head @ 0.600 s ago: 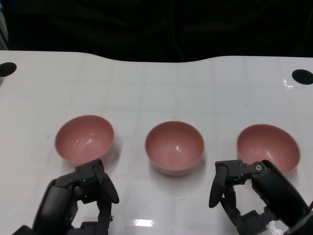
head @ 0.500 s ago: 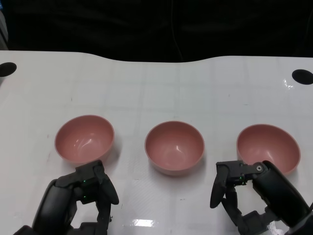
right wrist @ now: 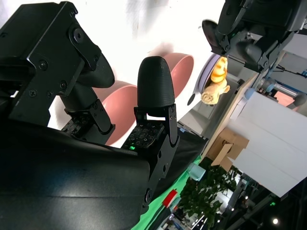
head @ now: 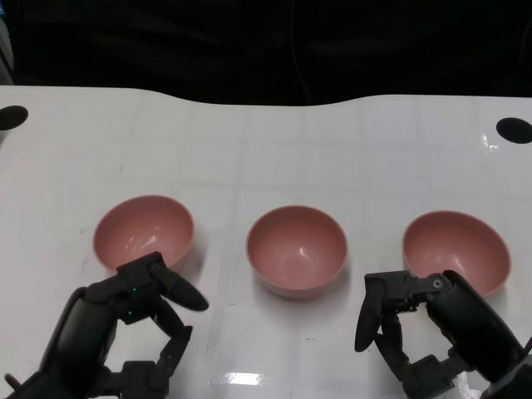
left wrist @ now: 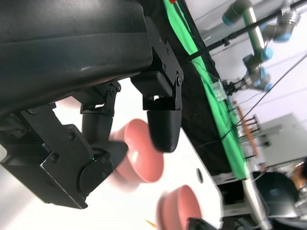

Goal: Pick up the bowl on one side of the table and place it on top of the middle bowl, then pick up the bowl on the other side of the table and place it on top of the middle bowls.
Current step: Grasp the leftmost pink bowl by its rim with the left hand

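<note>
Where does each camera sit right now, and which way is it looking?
Head view: high on the robot, looking down at the table and three pink bowls; both hands low in frame, left hand, right hand.
Left wrist view: behind the left hand, tilted, looking across the bowls.
Right wrist view: behind the right hand, tilted, looking across the bowls toward the room.
Shared: all three show the middle bowl.

A glossy white table (head: 266, 141) fills most of the head view, its far edge curved against a dark backdrop along the top of the frame. Round black holes are set at the upper left (head: 12, 117) and upper right (head: 513, 129). In the left wrist view, a green cloth (left wrist: 211, 91) and grey-blue robot arms (left wrist: 254, 38) are seen at upper right. Cardboard boxes (right wrist: 225, 143) and a plant (right wrist: 206, 191) are seen at lower right of the right wrist view.
</note>
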Action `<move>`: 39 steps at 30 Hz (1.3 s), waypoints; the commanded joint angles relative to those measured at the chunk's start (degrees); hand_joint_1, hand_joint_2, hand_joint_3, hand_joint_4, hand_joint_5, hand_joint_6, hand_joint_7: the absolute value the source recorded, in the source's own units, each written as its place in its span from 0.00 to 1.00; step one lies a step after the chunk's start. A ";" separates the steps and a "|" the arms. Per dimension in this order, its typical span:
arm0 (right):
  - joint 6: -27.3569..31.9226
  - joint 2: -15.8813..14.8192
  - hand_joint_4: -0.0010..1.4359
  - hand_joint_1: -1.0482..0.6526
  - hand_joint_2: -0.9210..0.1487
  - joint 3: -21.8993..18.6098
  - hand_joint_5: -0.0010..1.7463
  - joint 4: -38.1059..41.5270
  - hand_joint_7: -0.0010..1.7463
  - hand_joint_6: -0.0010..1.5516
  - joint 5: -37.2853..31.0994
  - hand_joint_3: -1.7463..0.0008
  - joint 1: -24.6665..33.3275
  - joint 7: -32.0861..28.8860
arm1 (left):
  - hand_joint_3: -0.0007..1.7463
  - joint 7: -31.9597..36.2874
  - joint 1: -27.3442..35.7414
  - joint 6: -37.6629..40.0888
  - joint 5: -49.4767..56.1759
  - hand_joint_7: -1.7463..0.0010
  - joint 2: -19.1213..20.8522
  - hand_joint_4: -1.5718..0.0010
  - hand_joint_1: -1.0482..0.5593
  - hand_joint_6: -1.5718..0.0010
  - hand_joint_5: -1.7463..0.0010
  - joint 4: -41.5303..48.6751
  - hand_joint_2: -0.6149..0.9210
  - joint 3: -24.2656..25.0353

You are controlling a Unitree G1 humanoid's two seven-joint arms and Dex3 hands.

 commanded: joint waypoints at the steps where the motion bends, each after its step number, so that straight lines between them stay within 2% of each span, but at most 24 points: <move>1: -0.12 -0.51 0.65 0.72 0.71 -0.05 0.99 -0.33 0.77 0.57 0.07 0.07 -0.32 -0.11 | 0.19 1.40 -0.36 1.93 4.13 0.67 2.26 0.63 0.57 0.62 0.42 -3.27 0.93 1.08; 3: -0.23 -0.54 0.66 0.71 0.72 -0.05 1.00 -0.40 0.77 0.57 -0.05 0.07 -0.24 -0.16 | 0.13 1.76 -0.47 3.79 6.34 0.74 2.92 0.64 0.54 0.62 0.46 -5.10 0.95 1.42; 6: -0.32 -0.51 0.66 0.71 0.72 -0.07 1.00 -0.39 0.77 0.57 -0.08 0.07 -0.21 -0.20 | 0.08 1.89 -0.43 5.05 7.33 0.79 3.02 0.65 0.53 0.61 0.47 -6.14 0.98 1.48; 10: -0.44 -0.90 0.65 0.71 0.72 -0.25 1.00 -0.77 0.77 0.57 -0.09 0.07 0.20 -0.02 | 0.02 1.25 -3.13 12.57 19.30 0.88 7.47 0.72 0.45 0.66 0.54 -11.49 0.99 1.70; 14: -0.43 -1.16 0.65 0.71 0.72 -0.41 1.00 -1.03 0.77 0.57 0.07 0.07 0.33 0.10 | 0.00 1.81 -4.50 16.25 25.88 0.95 8.47 0.73 0.42 0.68 0.62 -12.65 0.99 0.41; 17: -0.12 -1.29 0.65 0.71 0.73 -0.61 1.00 -1.45 0.77 0.57 0.54 0.07 0.48 0.27 | 0.00 2.41 -6.88 17.39 34.69 0.97 10.93 0.74 0.40 0.69 0.69 -11.67 0.99 -1.53; 20: -0.02 -1.31 0.65 0.71 0.73 -0.66 1.00 -1.56 0.77 0.57 0.63 0.07 0.53 0.38 | 0.00 2.46 -7.48 18.17 37.20 0.98 11.23 0.73 0.39 0.69 0.74 -11.54 0.99 -2.17; 23: 0.26 -1.29 0.65 0.71 0.73 -0.54 1.00 -2.14 0.77 0.57 0.74 0.06 0.93 0.53 | 0.00 2.32 -10.42 20.70 45.32 0.99 12.50 0.73 0.35 0.70 0.76 -9.01 0.98 -4.85; 25: 0.33 -1.29 0.65 0.71 0.73 -0.54 1.00 -2.24 0.77 0.57 0.76 0.06 0.99 0.58 | 0.00 2.36 -10.86 21.35 46.71 0.99 12.52 0.73 0.35 0.70 0.76 -8.70 0.98 -5.36; 29: 0.51 -1.19 0.65 0.72 0.73 -0.46 1.00 -3.17 0.77 0.57 0.59 0.07 1.45 0.48 | 0.00 4.02 -14.95 24.21 54.41 0.99 12.46 0.72 0.35 0.69 0.78 -2.52 0.96 -9.52; 33: 0.28 -1.16 0.65 0.71 0.73 -0.57 1.00 -3.17 0.77 0.57 0.59 0.06 1.49 0.38 | 0.00 4.37 -17.42 26.16 56.69 1.00 12.03 0.72 0.36 0.70 0.79 2.04 0.96 -11.95; 38: 0.27 -1.29 0.66 0.72 0.74 -0.65 1.00 -3.24 0.77 0.57 0.65 0.05 1.45 0.49 | 0.00 3.43 -20.62 29.08 58.55 1.00 11.95 0.69 0.32 0.69 0.82 7.29 0.97 -15.17; 39: 0.63 -1.39 0.66 0.72 0.75 -0.66 0.99 -3.49 0.77 0.57 0.55 0.05 1.49 0.57 | 0.00 3.39 -21.53 29.31 58.53 0.99 11.90 0.66 0.32 0.66 0.84 9.02 0.98 -15.85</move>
